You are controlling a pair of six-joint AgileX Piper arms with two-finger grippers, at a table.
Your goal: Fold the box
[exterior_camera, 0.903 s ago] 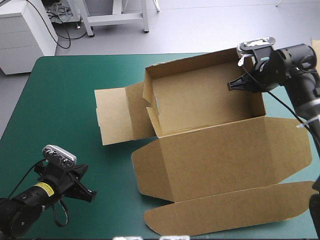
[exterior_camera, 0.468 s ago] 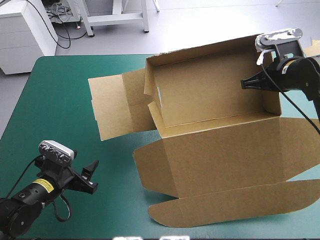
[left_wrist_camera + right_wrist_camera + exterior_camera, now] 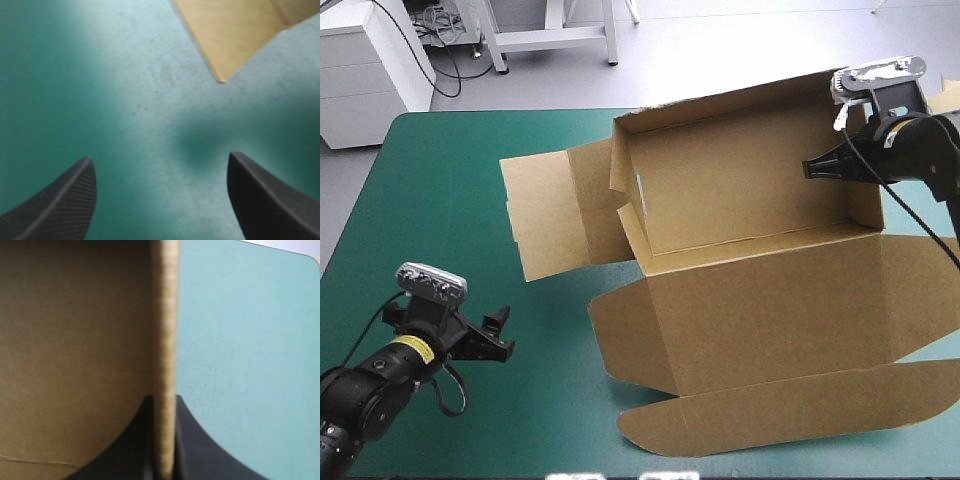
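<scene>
While one brown box (image 3: pixel 740 200) of corrugated board has its right end raised off the matte teal-green tabletop (image 3: pixel 440 220), I grip it by a single wall. Its tray stands open with walls raised. The broad lid panel (image 3: pixel 770 310) lies flat on the box's near side and ends in a rounded tuck flap (image 3: pixel 770 410). One side flap (image 3: pixel 545 215) spreads off its left end. My right jaws are clamped on the top edge of the box's right end wall (image 3: pixel 165 340), a black finger (image 3: pixel 125 450) on each face. My left jaws stand apart, touching nothing, over bare cover well off the box's near left corner. A yellow label (image 3: pixel 410 346) on that arm is too small to read.
</scene>
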